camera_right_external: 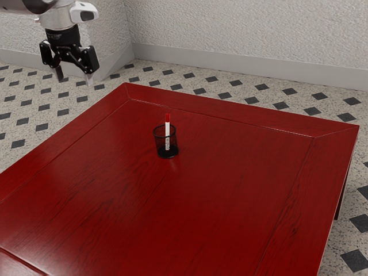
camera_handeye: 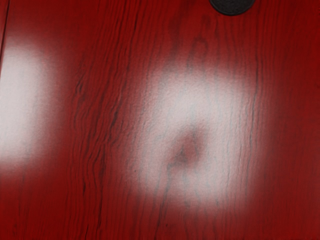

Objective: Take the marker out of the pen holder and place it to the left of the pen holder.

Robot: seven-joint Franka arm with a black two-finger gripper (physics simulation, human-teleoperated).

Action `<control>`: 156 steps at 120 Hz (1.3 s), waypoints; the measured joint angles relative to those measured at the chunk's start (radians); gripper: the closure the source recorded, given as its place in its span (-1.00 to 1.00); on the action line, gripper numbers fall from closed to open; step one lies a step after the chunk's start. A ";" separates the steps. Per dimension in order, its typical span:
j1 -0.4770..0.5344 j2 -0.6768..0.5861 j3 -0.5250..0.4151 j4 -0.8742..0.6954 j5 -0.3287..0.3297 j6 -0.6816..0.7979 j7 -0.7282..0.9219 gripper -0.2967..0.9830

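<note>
Your hand (camera_right_external: 74, 79) is wide open, its two fingers standing well apart and pointing down, with nothing between them and nothing touching them. It is raised well away from the pen holder; reading the exterior view as a clock face centred on that holder, you find the hand out toward ten o'clock.

The red-capped white marker (camera_right_external: 167, 127) is inside the black wire-mesh pen holder (camera_right_external: 158, 141), which stands upright on the red wooden table (camera_right_external: 230, 190). The mesh keeps the marker close to vertical, cap toward twelve o'clock, so the cap and some of the white barrel rise above the rim. That exposed length is probably your best grip, since you can straddle it from above without pinching the mesh. You cannot tell whether the barrel leans on the wall. In the wrist view, the dark rounded edge (camera_handeye: 232, 6) is likely the holder's base.

The task is at its start, and the step in hand is the approach. Your wide hand suits it, but you need to centre over the cap before descending, or a finger could knock the light-looking holder. After gripping, lift straight until the tip clears the rim, then lay the marker beside the holder's left.
</note>
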 joint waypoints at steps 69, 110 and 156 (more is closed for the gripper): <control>0.265 -0.143 -0.419 0.079 -0.164 0.156 0.008 -0.53; 0.542 -0.491 -0.695 0.179 -0.146 0.402 -0.232 -0.53; 0.440 -0.547 -0.717 0.161 -0.084 0.519 -0.614 -0.54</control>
